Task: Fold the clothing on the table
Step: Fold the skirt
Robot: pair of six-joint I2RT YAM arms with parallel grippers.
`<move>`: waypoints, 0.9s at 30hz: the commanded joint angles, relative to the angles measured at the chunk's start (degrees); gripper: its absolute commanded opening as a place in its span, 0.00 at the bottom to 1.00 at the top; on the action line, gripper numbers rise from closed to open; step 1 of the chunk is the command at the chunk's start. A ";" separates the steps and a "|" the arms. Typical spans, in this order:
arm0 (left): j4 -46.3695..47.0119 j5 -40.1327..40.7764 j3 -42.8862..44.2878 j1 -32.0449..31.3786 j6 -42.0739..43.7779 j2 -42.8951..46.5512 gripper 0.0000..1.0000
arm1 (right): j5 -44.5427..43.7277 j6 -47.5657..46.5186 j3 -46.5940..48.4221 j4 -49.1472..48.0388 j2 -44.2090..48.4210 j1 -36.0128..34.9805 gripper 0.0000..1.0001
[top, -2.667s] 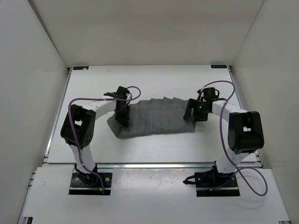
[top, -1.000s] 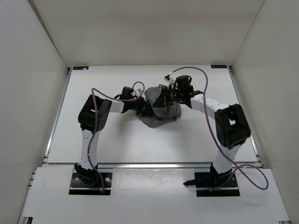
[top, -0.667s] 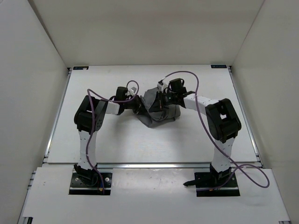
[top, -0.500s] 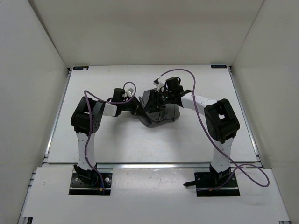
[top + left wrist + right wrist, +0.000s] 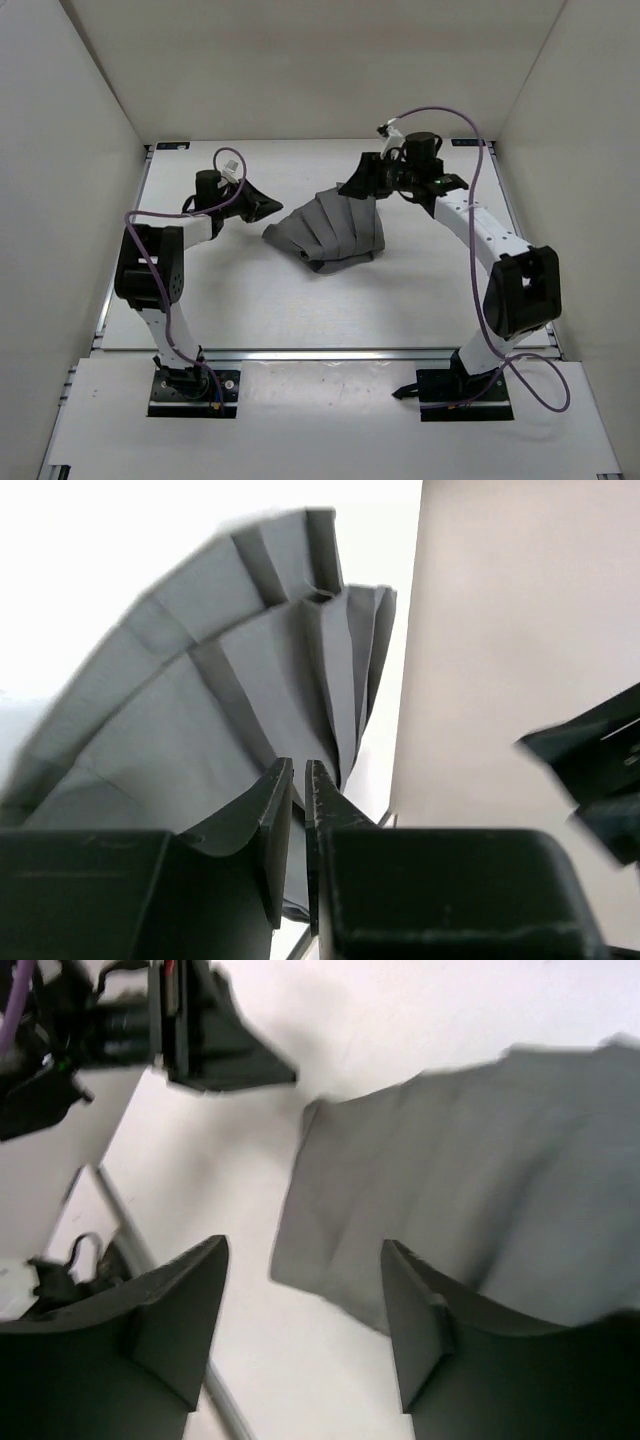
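The dark grey pleated fabric garment (image 5: 328, 235) lies gathered into a compact fan on the white flat bench (image 5: 420, 300), between the two end effectors and held by neither. That reads as a fold laid down and left to settle, though the fan looks too loose to count as finished. The left end effector (image 5: 266, 208) sits just clear of the fan's nearest corner. The right end effector (image 5: 355, 187) hangs over the edge on its own side. From overhead, the opening of either one is hard to judge. The left wrist view settles it for that arm: the fingers (image 5: 272, 820) are drawn to a thin slit with nothing between them, and the pleats spread ahead of the tips. The right wrist view shows wide, empty jaws, smooth grey cloth (image 5: 480, 1180) below and ahead, and the other end effector (image 5: 225, 1050) beyond the cloth's edge.
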State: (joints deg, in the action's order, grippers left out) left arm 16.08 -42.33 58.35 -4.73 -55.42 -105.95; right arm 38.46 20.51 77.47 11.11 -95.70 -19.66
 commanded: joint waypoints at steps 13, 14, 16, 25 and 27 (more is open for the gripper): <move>-29.57 5.84 15.82 -20.56 24.55 -1.54 0.00 | -5.78 -6.63 -5.92 3.49 -10.28 5.15 0.01; -32.74 7.07 15.92 -21.80 26.74 -2.58 0.00 | -5.33 -6.71 -6.28 2.69 -10.56 5.25 0.00; -35.40 9.36 13.74 -25.05 27.46 -3.29 0.00 | -5.23 -6.54 -6.72 2.60 -12.75 5.77 0.01; -29.71 7.88 1.33 -22.78 24.49 -2.25 0.00 | -2.34 -5.84 -7.86 2.33 -12.86 8.41 0.00; -28.74 6.65 1.68 -21.64 24.04 -0.50 0.00 | -0.49 -4.88 -7.16 2.16 -10.75 9.37 0.00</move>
State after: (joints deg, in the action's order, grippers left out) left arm -14.87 -35.70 59.68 -28.36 -32.03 -110.00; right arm 35.48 14.83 69.43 15.33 -110.13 -11.90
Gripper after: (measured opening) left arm 0.010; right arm 0.002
